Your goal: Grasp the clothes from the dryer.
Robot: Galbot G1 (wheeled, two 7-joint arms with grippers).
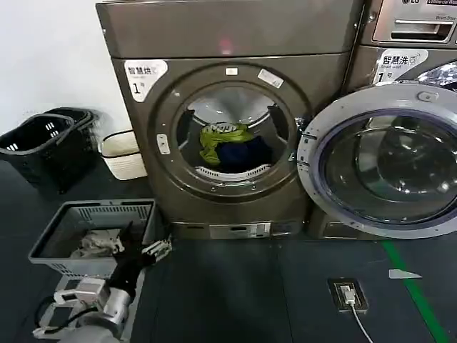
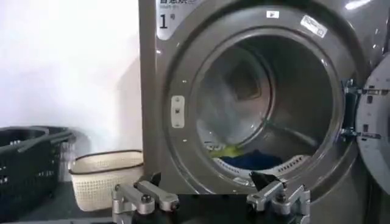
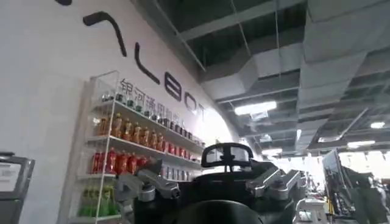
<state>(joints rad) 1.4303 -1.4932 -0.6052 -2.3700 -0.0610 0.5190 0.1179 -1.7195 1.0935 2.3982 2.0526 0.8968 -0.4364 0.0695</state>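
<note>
The dryer (image 1: 228, 43) stands straight ahead with its round glass door (image 1: 335, 161) swung open to the right. Inside the drum lie the clothes: a yellow-green garment (image 1: 220, 137) behind and left of a dark navy one (image 1: 244, 153). In the left wrist view they rest at the drum's bottom, yellow-green (image 2: 226, 150) and navy (image 2: 255, 161). My left gripper (image 1: 158, 249) hovers low at the front left, above the grey basket's corner, well short of the porthole. Its fingers (image 2: 145, 197) are spread wide, open and empty. My right gripper (image 3: 210, 182) is open, pointing up at a room with shelves.
A grey basket (image 1: 53, 239) with white cloth stands on the floor at the left front. Black baskets (image 1: 43, 146) and a white basket (image 1: 121, 153) sit by the wall. An LG machine (image 1: 414, 28) stands to the right. A floor socket with a cable (image 1: 348, 294) lies at the right front.
</note>
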